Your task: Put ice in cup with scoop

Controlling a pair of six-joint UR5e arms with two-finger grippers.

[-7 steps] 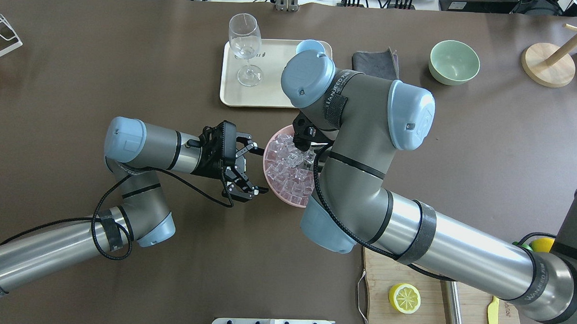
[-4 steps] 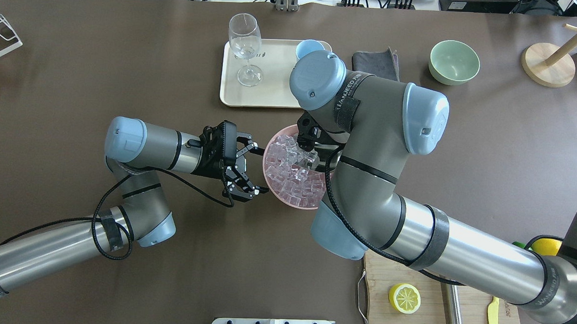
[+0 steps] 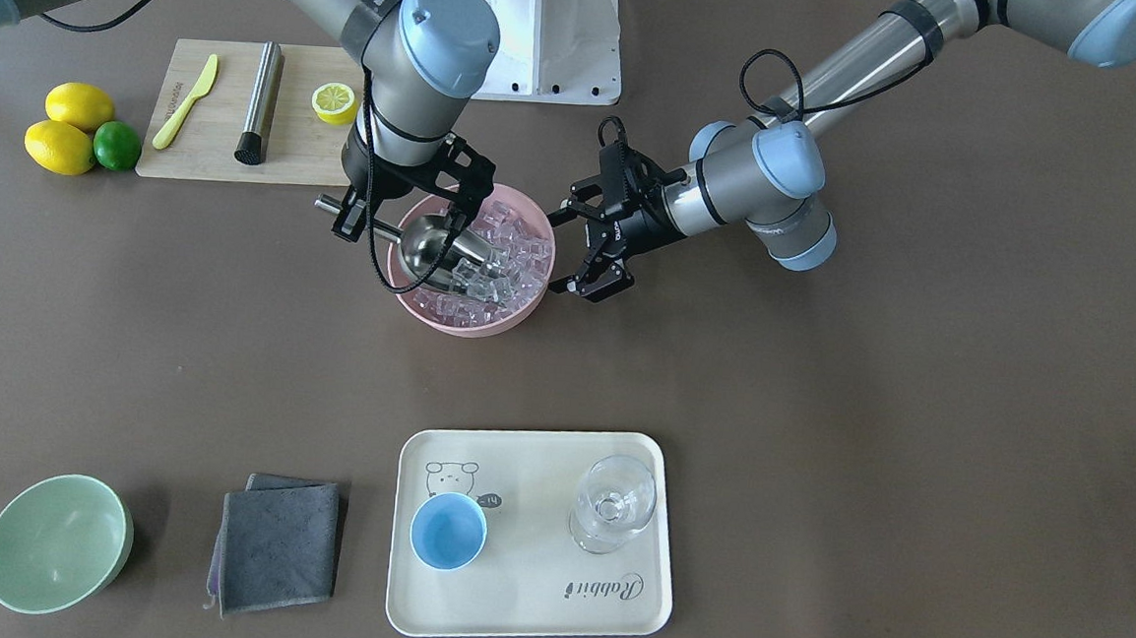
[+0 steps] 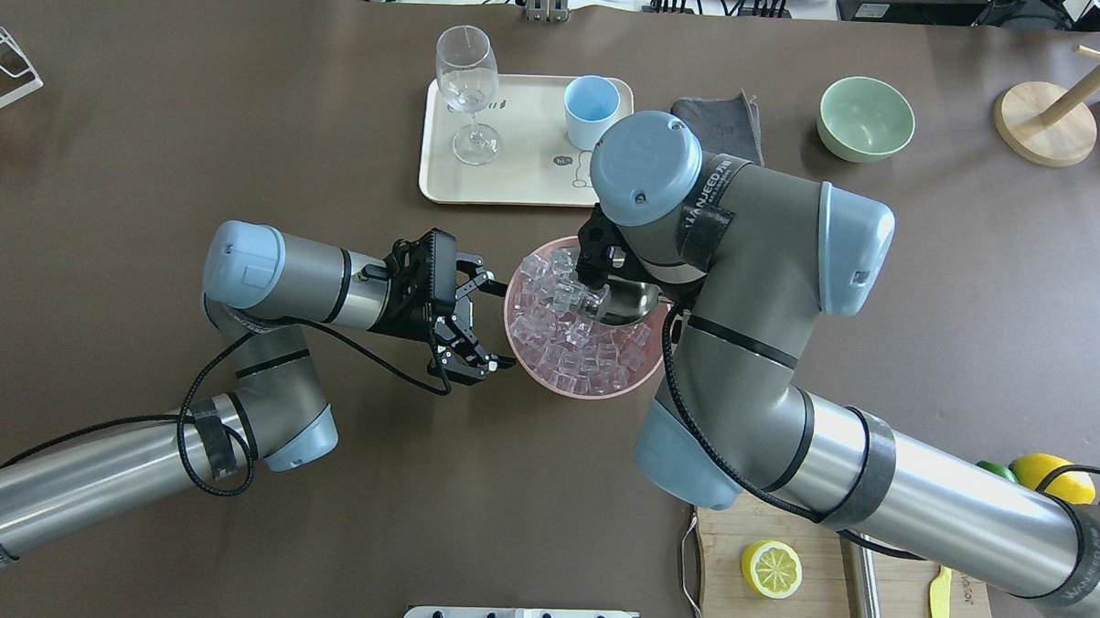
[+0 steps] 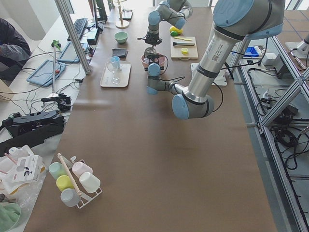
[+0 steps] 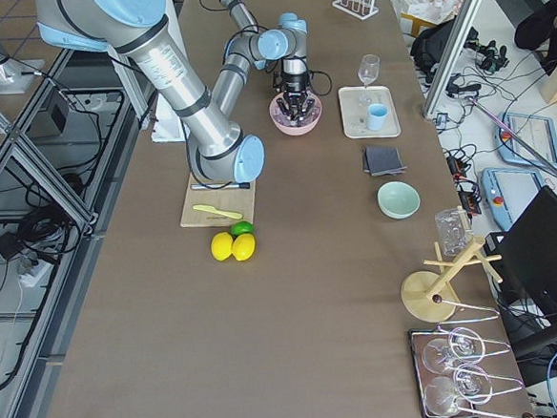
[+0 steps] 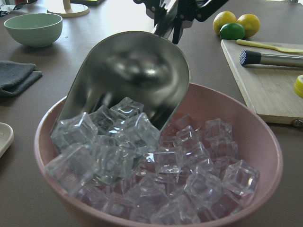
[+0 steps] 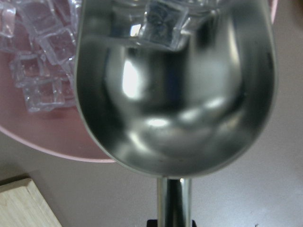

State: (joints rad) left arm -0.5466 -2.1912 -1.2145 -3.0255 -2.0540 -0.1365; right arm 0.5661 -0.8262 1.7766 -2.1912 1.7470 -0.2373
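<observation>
Many clear ice cubes [image 4: 576,351] sit in a pink bowl [image 4: 565,390] in the middle of the table. The right gripper [image 3: 369,220] is closed tight on the handle of the shiny scoop [image 4: 631,301].

Seen from above, the scoop lies across the bowl. Its handle points to 3 o'clock and its mouth to 9 o'clock, with the front lip down in the ice. Only a few cubes rest at the lip. The back of the scoop looks bare.

The left gripper [image 4: 502,326] is just beside the bowl at 9 o'clock. Its fingers are spread wide and hold nothing.

The blue cup [image 4: 591,112] stands on a tray [image 4: 499,184] at 12 o'clock from the bowl, well apart from it. It has no ice in it.

I think the scoop must dig deeper, lift, then swing toward 12 o'clock. That is a job for the right arm, since it has the scoop.
</observation>
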